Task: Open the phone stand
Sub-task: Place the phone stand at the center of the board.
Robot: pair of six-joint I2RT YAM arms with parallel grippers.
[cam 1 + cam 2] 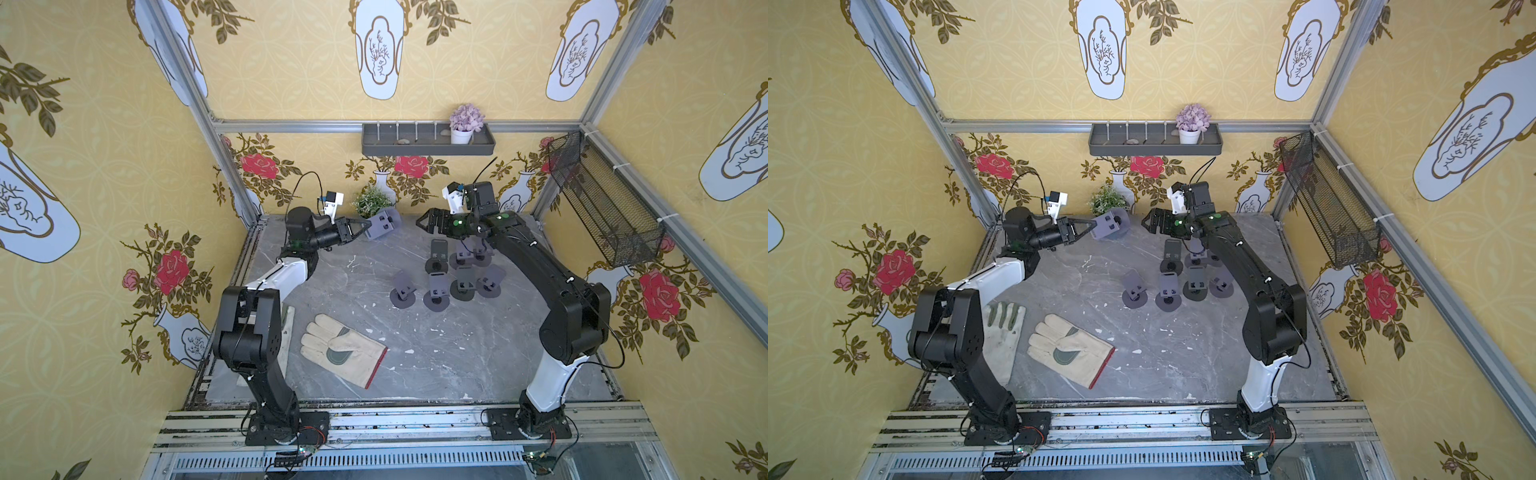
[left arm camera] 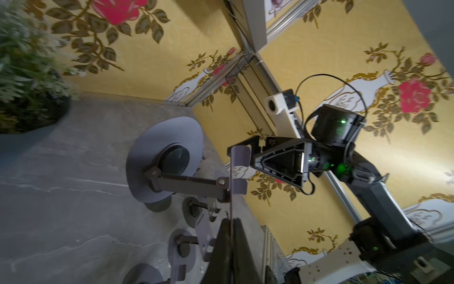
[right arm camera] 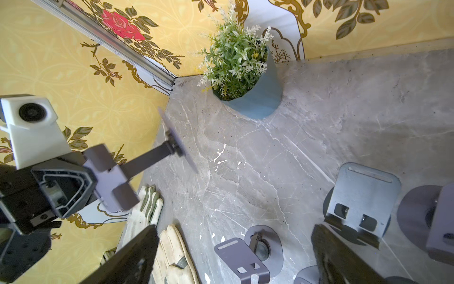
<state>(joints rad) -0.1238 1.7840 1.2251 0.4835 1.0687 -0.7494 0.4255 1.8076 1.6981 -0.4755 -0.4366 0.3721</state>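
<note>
Left tool [image 1: 368, 227] clenched on the phone stand [image 1: 384, 224], aloft over the far surface [image 1: 357, 299]. Plate [image 3: 108, 182] runs left to right; round base [image 2: 147, 152] juts far. Right tool [image 1: 424, 220], spread wide and empty, hangs just right of it.

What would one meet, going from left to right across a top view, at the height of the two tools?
Left tool → phone stand in its grip → right tool → wire basket.
</note>
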